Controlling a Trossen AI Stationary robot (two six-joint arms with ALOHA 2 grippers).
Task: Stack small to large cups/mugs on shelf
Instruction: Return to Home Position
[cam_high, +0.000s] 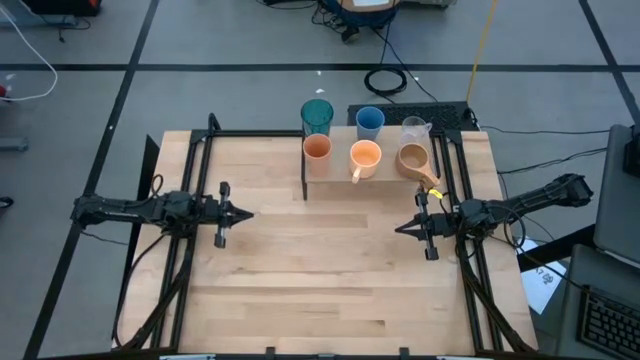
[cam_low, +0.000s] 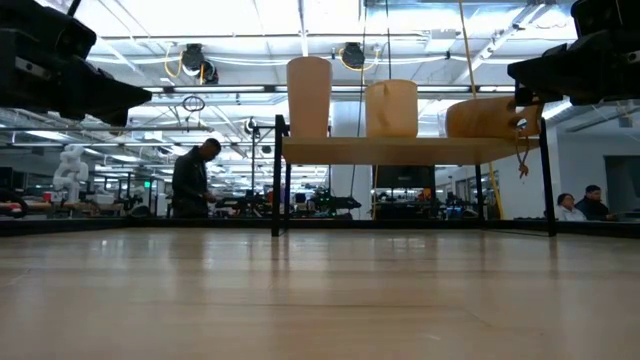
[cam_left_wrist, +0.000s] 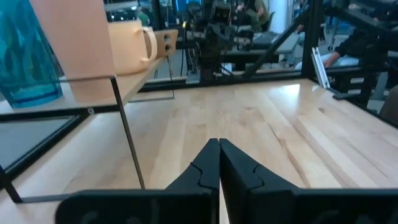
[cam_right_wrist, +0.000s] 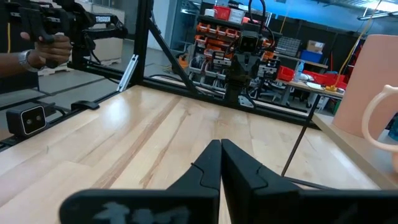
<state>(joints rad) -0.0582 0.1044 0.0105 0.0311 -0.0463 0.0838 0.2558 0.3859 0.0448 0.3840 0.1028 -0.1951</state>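
Observation:
The shelf (cam_high: 335, 183) stands at the table's far side on thin black legs. On its front row are the orange cup (cam_high: 317, 150), the orange handled mug (cam_high: 365, 157) and the brown wooden handled mug (cam_high: 414, 160). Behind them stand the teal tumbler (cam_high: 317, 114), the blue cup (cam_high: 369, 121) and the clear handled cup (cam_high: 415, 129). The low view shows only the front three, such as the orange cup (cam_low: 308, 96). My left gripper (cam_high: 248, 212) (cam_left_wrist: 219, 162) hovers shut at the table's left. My right gripper (cam_high: 400, 229) (cam_right_wrist: 221, 163) hovers shut at the right, near the wooden mug.
Black metal rails (cam_high: 190, 180) run along the table's left and right sides. Bare tabletop (cam_high: 320, 260) lies between the two grippers and toward the near edge. A person (cam_low: 195, 180) stands in the room beyond the table. A hand (cam_right_wrist: 46, 46) shows in the right wrist view.

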